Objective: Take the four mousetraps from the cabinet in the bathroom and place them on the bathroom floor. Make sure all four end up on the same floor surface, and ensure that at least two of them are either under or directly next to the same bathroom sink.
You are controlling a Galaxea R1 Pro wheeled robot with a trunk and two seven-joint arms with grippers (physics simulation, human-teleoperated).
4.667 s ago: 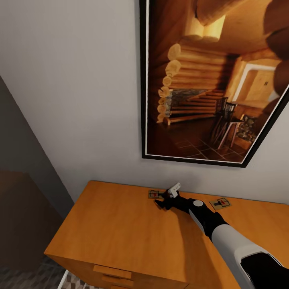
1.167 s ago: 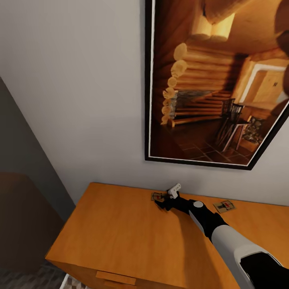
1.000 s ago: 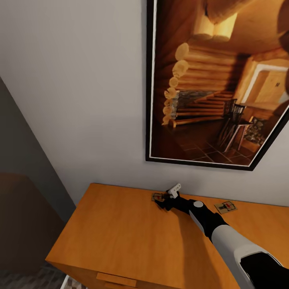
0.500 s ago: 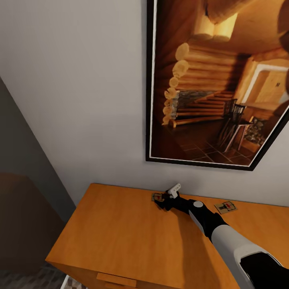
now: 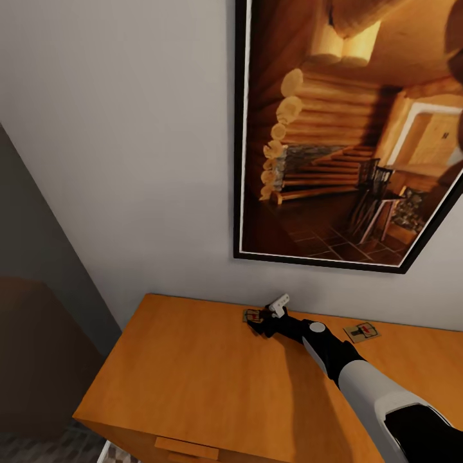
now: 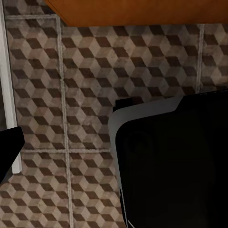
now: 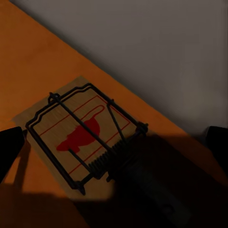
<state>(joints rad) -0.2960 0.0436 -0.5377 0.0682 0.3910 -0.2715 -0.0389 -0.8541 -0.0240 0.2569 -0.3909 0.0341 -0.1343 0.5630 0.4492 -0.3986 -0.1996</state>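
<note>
Orange-brown cabinet [image 5: 212, 379] top: our right tool [image 5: 258, 325] hangs over one mousetrap [image 7: 80, 137], fingers spread, nothing gripped. A second mousetrap [image 5: 361, 332] waits further along the wall. Nothing on the bathroom floor [image 6: 71, 95] we can see; the job looks barely begun.

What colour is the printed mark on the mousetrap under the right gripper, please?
Red, on the mousetrap's pale brown board; clearest in the right wrist view.

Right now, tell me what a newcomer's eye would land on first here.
First, the large black-framed picture of a log cabin interior, hanging on the pale wall above the orange-brown wooden cabinet. Next, the right gripper reaching across the cabinet top to a small wooden mousetrap with a red mark by the wall. A second mousetrap lies farther right.
</note>
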